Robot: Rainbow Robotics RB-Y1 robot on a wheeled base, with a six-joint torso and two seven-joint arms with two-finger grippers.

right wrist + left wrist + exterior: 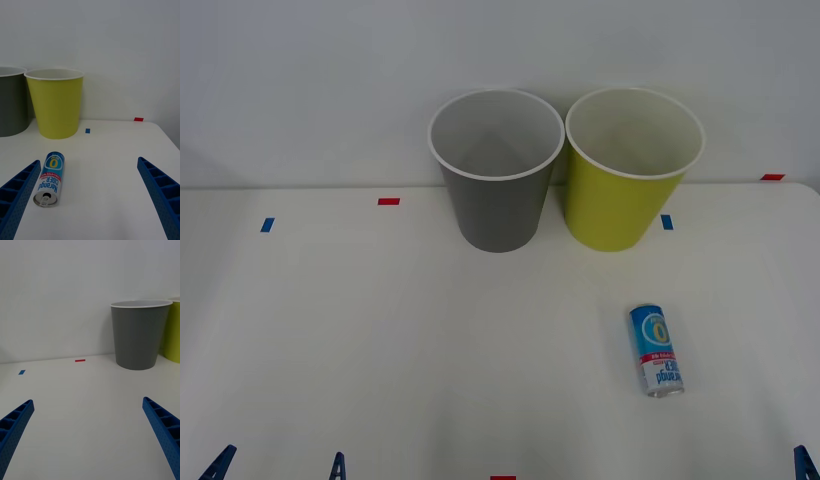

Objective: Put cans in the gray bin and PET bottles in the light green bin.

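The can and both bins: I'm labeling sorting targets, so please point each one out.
can (656, 351), front view, on its label, lying on its side.
gray bin (496, 210), front view, on its outer wall.
light green bin (620, 208), front view, on its outer wall.

Can (655, 350): blue top half with round yellow-white emblem, red band, white lower half with blue lettering, silver ends. Gray bin (496, 170): gray wall, white rim, pale inside. Light green bin (632, 170): yellow-green wall, white rim, pale inside. Table (400, 340): white, marked with small red and blue tape patches. Gripper fingers (18, 191): blue, ribbed.
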